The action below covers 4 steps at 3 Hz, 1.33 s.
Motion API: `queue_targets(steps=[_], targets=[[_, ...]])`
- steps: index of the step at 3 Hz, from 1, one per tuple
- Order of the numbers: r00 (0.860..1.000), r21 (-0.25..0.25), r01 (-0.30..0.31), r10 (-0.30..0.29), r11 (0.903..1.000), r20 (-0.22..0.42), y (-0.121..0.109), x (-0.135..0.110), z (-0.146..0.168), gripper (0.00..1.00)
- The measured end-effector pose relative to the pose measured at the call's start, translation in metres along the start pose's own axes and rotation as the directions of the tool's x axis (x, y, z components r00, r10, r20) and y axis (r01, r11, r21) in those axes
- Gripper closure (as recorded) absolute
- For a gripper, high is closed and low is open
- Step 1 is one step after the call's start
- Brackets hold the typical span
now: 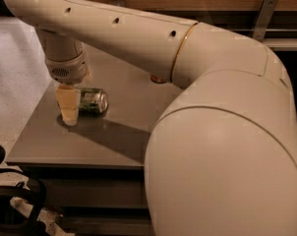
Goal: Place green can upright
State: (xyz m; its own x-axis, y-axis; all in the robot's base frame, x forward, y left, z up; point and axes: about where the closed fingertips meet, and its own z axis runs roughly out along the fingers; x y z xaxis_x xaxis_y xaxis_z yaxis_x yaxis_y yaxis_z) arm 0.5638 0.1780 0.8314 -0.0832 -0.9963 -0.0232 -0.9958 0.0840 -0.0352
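Observation:
The green can (94,101) lies on its side on the grey table (55,141), near the left edge, with its silver end facing right. My gripper (69,106) points straight down at the can's left end and reaches the table top there. It hides that end of the can. A small sliver of the red can (158,79) shows behind my arm at the back of the table.
My large cream arm (217,146) fills the right half of the view and hides that part of the table. A light floor (11,68) lies to the left. Dark base parts and cables (11,205) sit below the table's front left corner.

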Motion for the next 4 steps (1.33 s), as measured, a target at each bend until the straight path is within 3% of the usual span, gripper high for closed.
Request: queue_targets(steps=[3,4], targets=[[1.0,0.012,0.002,-0.002,0.9999,0.024,-0.0031,-0.0073,0.0031,0.87],[1.0,0.016,0.002,-0.003,0.9999,0.031,-0.0039,-0.0091,0.0039,1.0]])
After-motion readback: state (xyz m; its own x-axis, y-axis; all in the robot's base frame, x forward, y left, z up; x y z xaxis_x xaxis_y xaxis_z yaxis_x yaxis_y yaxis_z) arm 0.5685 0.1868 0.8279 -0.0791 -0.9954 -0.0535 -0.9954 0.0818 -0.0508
